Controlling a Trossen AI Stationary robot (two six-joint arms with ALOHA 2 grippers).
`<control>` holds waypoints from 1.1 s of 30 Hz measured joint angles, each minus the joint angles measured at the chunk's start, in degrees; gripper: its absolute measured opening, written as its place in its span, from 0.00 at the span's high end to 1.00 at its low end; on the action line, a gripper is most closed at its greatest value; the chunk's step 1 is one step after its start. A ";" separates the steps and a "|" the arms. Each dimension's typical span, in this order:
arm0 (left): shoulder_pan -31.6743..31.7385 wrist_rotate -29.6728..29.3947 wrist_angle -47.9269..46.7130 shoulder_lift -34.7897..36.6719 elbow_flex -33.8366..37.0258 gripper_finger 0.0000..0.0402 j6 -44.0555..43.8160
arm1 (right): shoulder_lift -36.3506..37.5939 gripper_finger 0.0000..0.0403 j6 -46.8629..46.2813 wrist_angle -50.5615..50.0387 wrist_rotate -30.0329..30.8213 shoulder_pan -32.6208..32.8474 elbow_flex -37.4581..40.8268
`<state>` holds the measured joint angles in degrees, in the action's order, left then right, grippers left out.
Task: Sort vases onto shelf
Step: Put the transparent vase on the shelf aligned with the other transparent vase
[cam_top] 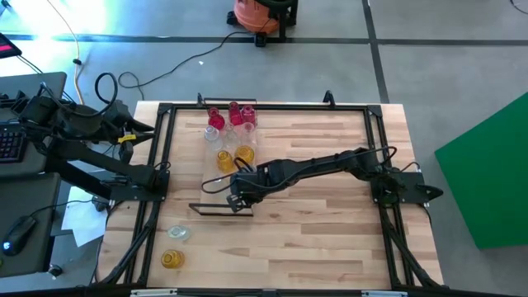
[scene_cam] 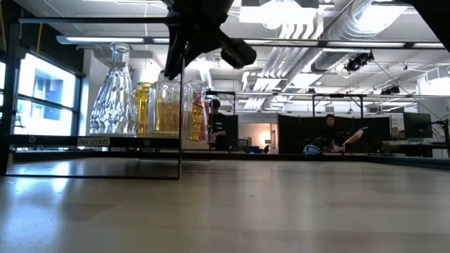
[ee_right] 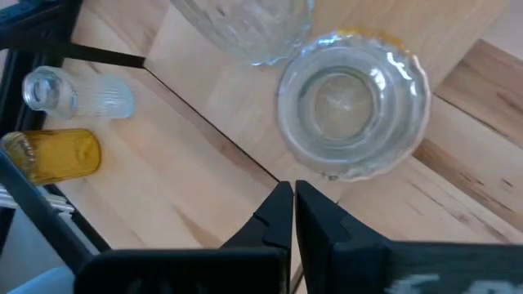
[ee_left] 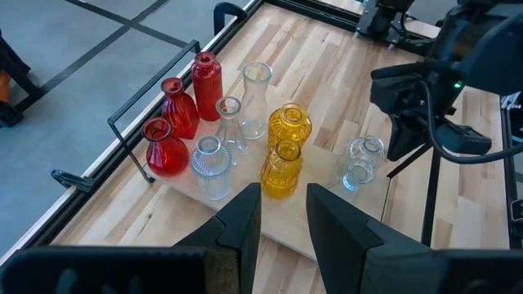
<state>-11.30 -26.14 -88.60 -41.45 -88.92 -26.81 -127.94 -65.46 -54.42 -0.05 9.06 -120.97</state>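
Observation:
The shelf (ee_left: 327,159) is a light-wood board raised above the table, with vases standing on it on their bases. There are three red vases (ee_left: 178,106), three clear ones (ee_left: 230,126) and two amber-yellow ones (ee_left: 282,167). Two more clear vases stand near the board's near end. My right gripper (ee_right: 292,204) hangs shut just beside and above these vases, pointing steeply down. My left gripper (ee_left: 282,214) waits open and high at the table's left edge, looking down on the shelf. It holds nothing.
A clear vase (cam_top: 177,234) and an amber-yellow vase (cam_top: 172,259) stand upright near the table's front left corner. A thin black metal frame (cam_top: 221,211) stands around the shelf. The table's right half is bare wood.

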 joint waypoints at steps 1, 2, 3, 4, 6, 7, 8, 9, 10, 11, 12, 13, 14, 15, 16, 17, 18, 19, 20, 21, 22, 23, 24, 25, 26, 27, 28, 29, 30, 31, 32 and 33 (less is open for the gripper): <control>0.01 0.01 0.00 0.00 0.00 0.78 0.00 | -0.02 1.00 0.09 0.01 0.00 -0.12 0.00; -0.01 0.02 0.00 0.00 0.00 0.78 0.00 | -0.10 1.00 0.37 -0.06 -0.03 -0.18 0.00; 0.00 0.02 0.00 0.00 0.00 0.78 0.00 | -0.18 1.00 0.79 -0.04 -0.02 -0.23 0.00; 0.01 0.03 0.00 0.00 0.00 0.78 0.00 | -0.22 1.00 1.16 0.03 -0.01 -0.30 0.00; 0.01 0.03 0.00 0.00 0.00 0.78 0.00 | -0.20 1.00 1.30 0.54 0.06 -0.59 0.00; 0.01 0.03 0.00 0.00 0.00 0.78 0.00 | -0.20 1.00 1.41 0.69 0.18 -0.72 0.00; -0.01 0.05 0.00 0.00 0.00 0.78 0.00 | -0.20 1.00 1.49 0.72 0.28 -0.84 0.00; 0.01 0.04 0.00 0.00 0.00 0.78 0.00 | -0.20 1.00 1.74 0.76 0.28 -1.02 0.00; 0.00 0.05 0.00 0.00 0.00 0.78 0.00 | -0.20 1.00 2.00 0.98 0.36 -1.16 0.00; 0.00 0.05 0.00 0.00 0.00 0.78 0.00 | -0.20 1.00 2.38 1.27 0.52 -1.33 0.00; -0.01 0.05 0.00 0.00 0.00 0.78 0.00 | -0.20 1.00 2.51 1.34 0.57 -1.49 0.00; 0.01 0.04 0.00 0.00 0.00 0.78 0.00 | -0.20 1.00 2.53 1.32 0.61 -1.57 0.00; 0.01 0.05 0.00 0.00 0.00 0.78 0.00 | -0.20 1.00 2.72 1.34 0.85 -1.69 0.00; 0.01 0.05 0.00 0.02 0.00 0.78 0.00 | -0.20 1.00 2.88 1.36 1.26 -1.78 0.00; 0.00 0.05 0.00 0.00 0.00 0.78 0.00 | -0.20 1.00 2.96 1.36 1.48 -1.94 0.00; 0.00 0.05 0.00 0.00 0.00 0.78 0.00 | -0.20 1.00 2.96 1.37 1.51 -1.99 0.00; 0.00 0.05 0.00 0.00 0.00 0.78 0.00 | -0.20 1.00 3.05 1.39 1.54 -2.04 0.00; 0.00 0.05 0.00 0.00 0.00 0.78 0.00 | -0.20 1.00 3.57 1.46 1.53 -2.10 0.00; 0.00 0.05 0.00 0.00 0.00 0.78 0.00 | -0.20 1.00 3.92 1.58 1.55 -2.12 0.00; 0.01 0.05 0.00 0.00 0.00 0.78 0.00 | -0.20 1.00 4.00 1.58 1.55 -2.25 0.00; -0.01 0.05 0.00 0.00 0.00 0.78 0.00 | -0.20 1.00 4.03 1.58 1.55 -2.34 0.00; 0.00 0.05 0.00 0.00 0.00 0.78 0.00 | -0.20 1.00 4.16 1.59 1.55 -2.38 0.00; 0.00 0.05 0.00 0.00 0.00 0.78 0.00 | -0.20 1.00 4.45 1.62 1.54 -2.50 0.00; 0.00 0.05 0.00 0.00 0.00 0.78 0.00 | -0.20 1.00 4.58 1.72 1.53 -2.64 0.00; 0.00 0.04 0.00 0.00 0.00 0.78 0.00 | -0.20 1.00 4.74 1.93 1.53 -2.78 0.00; -0.01 0.05 0.00 0.00 0.00 0.78 0.00 | -0.20 1.00 4.96 2.27 1.53 -2.94 0.00; 0.01 0.05 0.00 0.00 0.00 0.78 -0.01 | -0.20 1.00 5.05 2.64 1.51 -3.05 0.00; 0.01 0.05 0.00 0.00 0.00 0.78 -0.02 | -0.20 1.00 5.05 2.97 1.31 -3.08 0.00; -0.01 0.05 0.00 0.00 0.00 0.78 -0.02 | -0.20 1.00 4.98 3.23 0.89 -3.11 0.00; -0.01 0.05 0.00 0.00 0.00 0.78 -0.03 | -0.20 1.00 4.94 3.37 0.47 -3.13 0.00; -0.01 0.05 0.00 0.00 0.00 0.78 -0.06 | -0.20 1.00 4.89 3.35 -0.03 -3.06 0.00; 0.01 0.05 0.00 0.00 0.00 0.78 -0.09 | -0.20 1.00 4.45 3.34 -0.60 -2.82 0.00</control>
<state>-11.29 -26.09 -88.60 -41.45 -88.92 -26.89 -128.14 -61.01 -51.08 -0.66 6.24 -120.97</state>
